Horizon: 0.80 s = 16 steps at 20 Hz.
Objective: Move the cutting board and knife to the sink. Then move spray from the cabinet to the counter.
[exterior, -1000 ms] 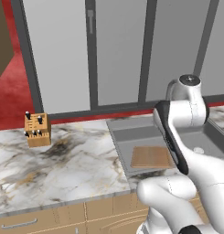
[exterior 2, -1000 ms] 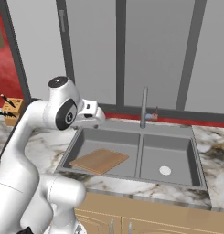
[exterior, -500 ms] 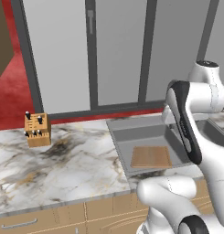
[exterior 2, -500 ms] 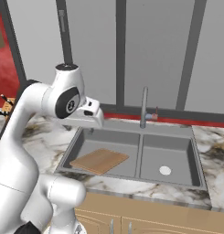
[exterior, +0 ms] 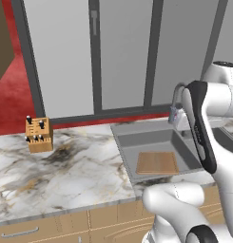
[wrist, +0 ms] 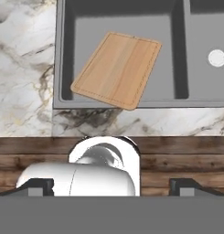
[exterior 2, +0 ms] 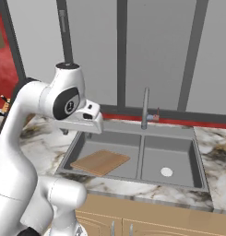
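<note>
The light-wood cutting board [wrist: 117, 69] lies askew in the left basin of the grey sink [wrist: 177, 103]; it also shows as cutting board [exterior: 157, 163] and cutting board [exterior 2: 100, 162]. My gripper [wrist: 112, 185] hangs high above the sink's front edge, looking straight down. It is open, its two dark fingertips [wrist: 40, 185] far apart with nothing between them. In the right base view my hand [exterior 2: 86, 119] hovers over the sink's left rim. The knife and the spray are out of view. The marble counter [exterior: 65, 175] spreads to the left of the sink [exterior: 137, 137].
A wooden knife block [exterior: 38, 134] stands at the counter's back left. The chrome faucet [exterior 2: 145, 108] rises behind the sink's divider, and the right basin has a round drain [exterior 2: 166, 172]. Grey panels line the back wall. A brown cabinet side [exterior: 1, 38] shows at upper left.
My arm has risen and swung back from the sink, lifting the open hand. The cutting board has stayed where it lay in the left basin.
</note>
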{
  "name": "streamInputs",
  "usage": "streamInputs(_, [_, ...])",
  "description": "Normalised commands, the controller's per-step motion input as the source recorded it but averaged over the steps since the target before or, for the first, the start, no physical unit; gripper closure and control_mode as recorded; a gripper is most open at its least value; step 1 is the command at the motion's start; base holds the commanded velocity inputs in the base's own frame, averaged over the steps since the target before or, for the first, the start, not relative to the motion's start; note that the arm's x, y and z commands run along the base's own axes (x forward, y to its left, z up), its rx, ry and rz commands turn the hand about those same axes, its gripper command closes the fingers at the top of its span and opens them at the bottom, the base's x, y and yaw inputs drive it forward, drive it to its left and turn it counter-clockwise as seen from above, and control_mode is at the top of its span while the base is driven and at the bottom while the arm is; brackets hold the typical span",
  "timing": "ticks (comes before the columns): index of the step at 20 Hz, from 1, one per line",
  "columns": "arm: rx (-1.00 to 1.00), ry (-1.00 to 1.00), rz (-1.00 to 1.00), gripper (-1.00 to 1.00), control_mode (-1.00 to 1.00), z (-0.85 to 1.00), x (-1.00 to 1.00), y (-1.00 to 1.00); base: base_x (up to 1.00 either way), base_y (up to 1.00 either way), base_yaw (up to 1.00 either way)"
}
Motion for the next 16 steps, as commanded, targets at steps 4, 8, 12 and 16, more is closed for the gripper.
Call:
streamInputs(4, [-0.07,0.0,0.02,-1.0,-1.0,0.0,-0.38,0.19,0.0,0.0,0.0])
streamInputs(8, [-0.05,0.0,0.0,-1.0,-1.0,0.0,-0.26,0.41,0.0,0.0,0.0])
streamInputs(12, [0.0,0.0,0.0,-1.0,-1.0,0.01,-0.04,0.2,0.0,0.0,0.0])
streamInputs(16, [0.0,0.0,0.0,-1.0,-1.0,0.11,-0.11,0.01,0.0,0.0,0.0])
